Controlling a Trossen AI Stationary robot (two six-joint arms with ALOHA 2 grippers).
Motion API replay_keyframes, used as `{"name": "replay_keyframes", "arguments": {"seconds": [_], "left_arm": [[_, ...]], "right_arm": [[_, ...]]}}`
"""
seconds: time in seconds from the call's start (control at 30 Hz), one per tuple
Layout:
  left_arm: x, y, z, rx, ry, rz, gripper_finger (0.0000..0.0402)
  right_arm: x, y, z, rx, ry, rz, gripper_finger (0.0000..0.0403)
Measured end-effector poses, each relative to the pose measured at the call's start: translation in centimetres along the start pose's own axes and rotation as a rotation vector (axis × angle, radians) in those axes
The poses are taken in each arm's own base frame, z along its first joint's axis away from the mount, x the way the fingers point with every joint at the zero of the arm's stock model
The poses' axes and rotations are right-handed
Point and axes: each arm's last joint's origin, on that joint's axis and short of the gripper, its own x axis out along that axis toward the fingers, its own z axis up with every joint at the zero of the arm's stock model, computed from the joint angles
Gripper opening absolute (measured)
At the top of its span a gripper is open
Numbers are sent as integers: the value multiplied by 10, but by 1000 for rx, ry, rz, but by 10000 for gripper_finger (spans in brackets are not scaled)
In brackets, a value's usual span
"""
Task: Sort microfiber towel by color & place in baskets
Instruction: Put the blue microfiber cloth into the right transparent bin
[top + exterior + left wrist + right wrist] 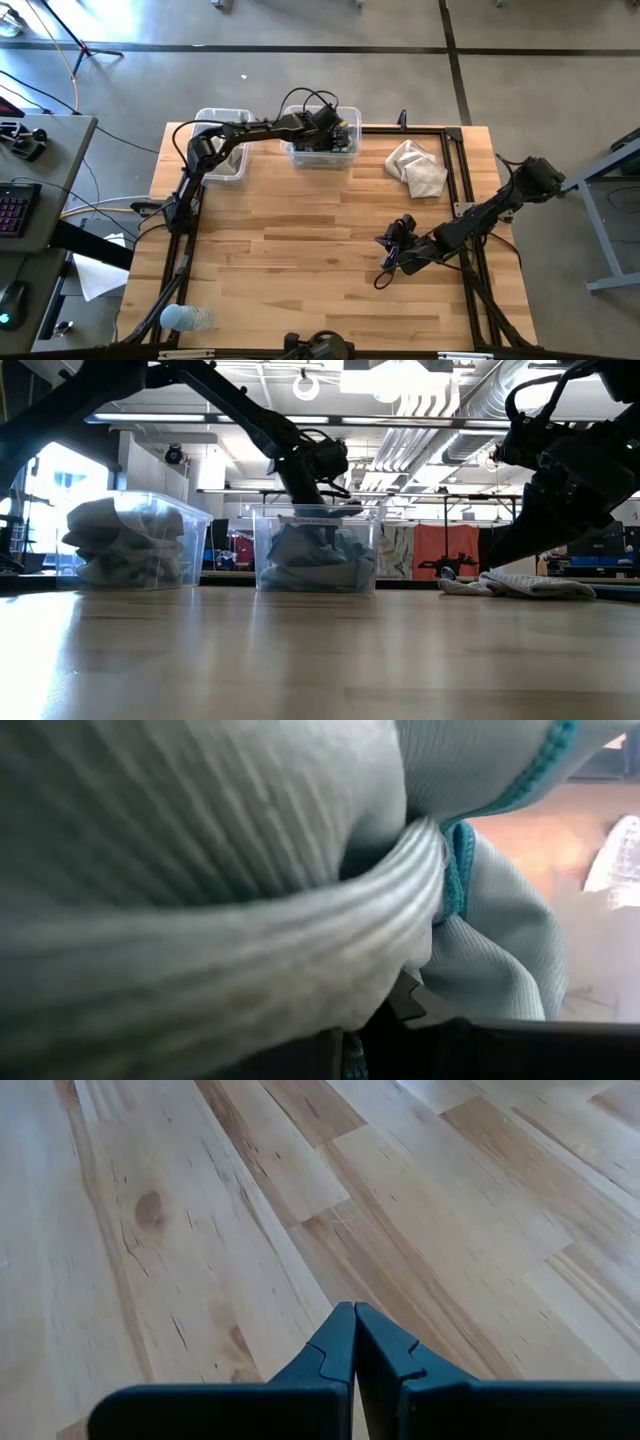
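The left gripper (322, 122) is down in the middle basket (345, 150) at the far edge among teal towels (315, 560), jaws' state hidden, seemingly dropping one off; next comes the beige towel (416, 168) near the far-right corner, while the right gripper (392, 243) waits mid-surface, jaws pressed together.

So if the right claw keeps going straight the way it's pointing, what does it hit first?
Most likely the bare table. The right claw is shut and angled down at the wood, with nothing lying in its line, though depth is hard to judge.
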Motion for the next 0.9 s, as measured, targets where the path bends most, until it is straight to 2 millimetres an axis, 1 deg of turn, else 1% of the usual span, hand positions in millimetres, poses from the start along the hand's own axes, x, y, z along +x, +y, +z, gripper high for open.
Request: {"name": "replay_keyframes", "arguments": {"seconds": [0.13,0.27,0.43,0.6,0.9], "left_arm": [[4,1,-1,1,6,7,0],[3,-1,0,32,-11,-20,0],[-9,-10,3,54,-53,-75,7],[-17,-14,5,113,-77,-103,29],[-19,-15,5,159,-66,-118,88]], "right_arm": [[0,0,0,-2,2,-2,0],[0,0,0,-1,2,-2,0],[0,0,0,-2,2,-2,0],[-1,-1,-2,11,14,-11,0],[-7,3,-8,5,14,7,0]]}}
